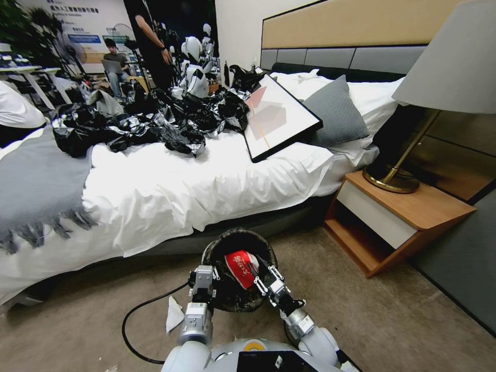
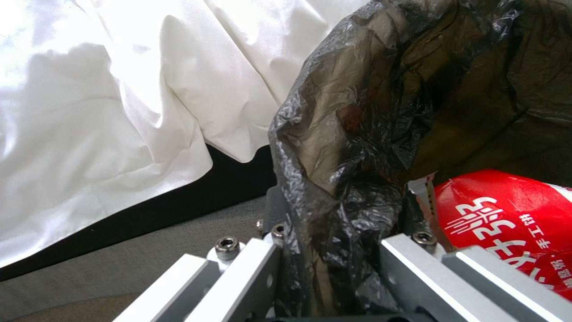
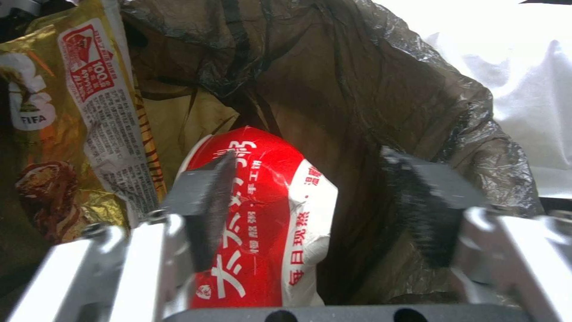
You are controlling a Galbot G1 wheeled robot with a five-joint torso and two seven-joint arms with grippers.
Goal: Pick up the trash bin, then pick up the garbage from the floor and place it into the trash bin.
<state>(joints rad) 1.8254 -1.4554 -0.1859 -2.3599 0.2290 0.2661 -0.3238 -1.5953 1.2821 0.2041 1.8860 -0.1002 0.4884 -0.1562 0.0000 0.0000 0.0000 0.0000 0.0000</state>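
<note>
With its bag-lined rim pinched by the left gripper (image 1: 202, 283), the small round black-bagged trash bin (image 1: 238, 243) could be tipped if the crumpled red-and-white pack (image 3: 262, 223), loose between the right gripper (image 3: 316, 214)'s wide-spread fingers, is snagged.

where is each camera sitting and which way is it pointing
Head view: on the robot's head, looking forward and down at the bed and floor; both arms show, left hand gripping the trash bin rim, right hand over it.
Left wrist view: on the left wrist, facing the bin's bag; its fingers clamp the rim.
Right wrist view: on the right wrist, looking into the bin; open fingers flank the red-and-white pack.
All three share the bin and pack.
</note>
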